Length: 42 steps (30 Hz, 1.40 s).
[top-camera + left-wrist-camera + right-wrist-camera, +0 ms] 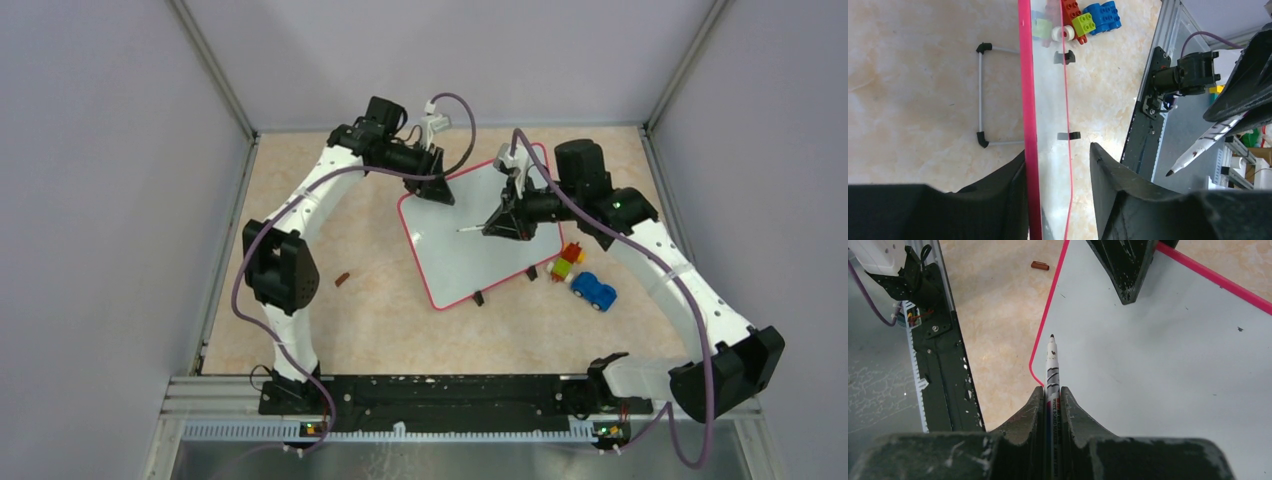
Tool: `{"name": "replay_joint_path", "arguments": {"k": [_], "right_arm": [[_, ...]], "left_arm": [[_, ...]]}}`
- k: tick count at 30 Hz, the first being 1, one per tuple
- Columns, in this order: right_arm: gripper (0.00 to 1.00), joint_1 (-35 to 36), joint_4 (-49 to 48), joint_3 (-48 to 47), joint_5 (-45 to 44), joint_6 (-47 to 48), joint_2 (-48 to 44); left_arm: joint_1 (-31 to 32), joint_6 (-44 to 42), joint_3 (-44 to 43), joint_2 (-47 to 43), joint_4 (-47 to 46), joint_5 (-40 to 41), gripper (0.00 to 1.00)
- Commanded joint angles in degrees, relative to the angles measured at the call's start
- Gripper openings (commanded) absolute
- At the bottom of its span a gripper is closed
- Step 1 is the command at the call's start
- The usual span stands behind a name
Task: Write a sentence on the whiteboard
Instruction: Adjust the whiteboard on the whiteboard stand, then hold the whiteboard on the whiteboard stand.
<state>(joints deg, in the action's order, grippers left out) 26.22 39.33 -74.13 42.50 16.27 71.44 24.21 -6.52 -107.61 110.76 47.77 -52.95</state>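
Two claws are at work on one board. The right claw point(1053, 392) is closed on a single whiteboard marker point(1052, 360). Its two dark, scuffed wedge fingers point(1023, 425) press the barrel from both sides. The barrel is slim, white and black-striped, with printed lettering, and it narrows to a dark tip.

The whiteboard point(470, 265) lies directly beneath that claw. The tip sits over the white face just inside the thin red-pink rim. Whether it touches I cannot tell.

The board is a smooth rectangle with rounded corners and a few dark specks. It stands skewed on the beige marbled tabletop point(380, 330) on two visible black feet point(478, 297).

The left claw point(1058, 155) straddles the board's far-left edge. One finger lies against the rim, and a strip of tabletop shows beside the other. It does not pinch it. A thin wire stand point(980, 95) with black corners juts from the board's back.

To the board's right, just beside it, are one stack of studded toy bricks point(567, 262) and one blue toy car point(594, 291). One small brown cap-like piece point(342, 279) lies well apart to the left.
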Motion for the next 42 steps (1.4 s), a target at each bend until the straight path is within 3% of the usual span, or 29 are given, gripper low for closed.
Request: {"name": "replay_joint_path", "arguments": {"k": [1,11,16,31,42], "right_arm": [[0.00,1.1,-3.7,-2.9,-1.4,-1.7,0.5],[0.00,8.9,-9.6,-8.0,-11.3,-4.5,6.1],[0.00,12.6,-12.8,-9.4,-18.1,-4.9,8.9],[0.00,15.6,-15.4,-6.7,-22.6,-4.5,9.8],[0.00,16.7,-15.3,-6.6,-25.3,-3.7,10.9]], "left_arm": [[-4.3,0.0,-2.1,-3.4,3.1,-2.4,0.51],[-9.3,0.6,9.6,-12.6,-0.8,-5.6,0.52],[-10.4,1.1,10.9,-12.7,-1.7,-6.6,0.43],[-10.3,2.1,11.5,-11.8,-3.1,-5.7,0.13],[-10.3,2.0,11.5,-11.3,-3.2,-5.5,0.01]]}}
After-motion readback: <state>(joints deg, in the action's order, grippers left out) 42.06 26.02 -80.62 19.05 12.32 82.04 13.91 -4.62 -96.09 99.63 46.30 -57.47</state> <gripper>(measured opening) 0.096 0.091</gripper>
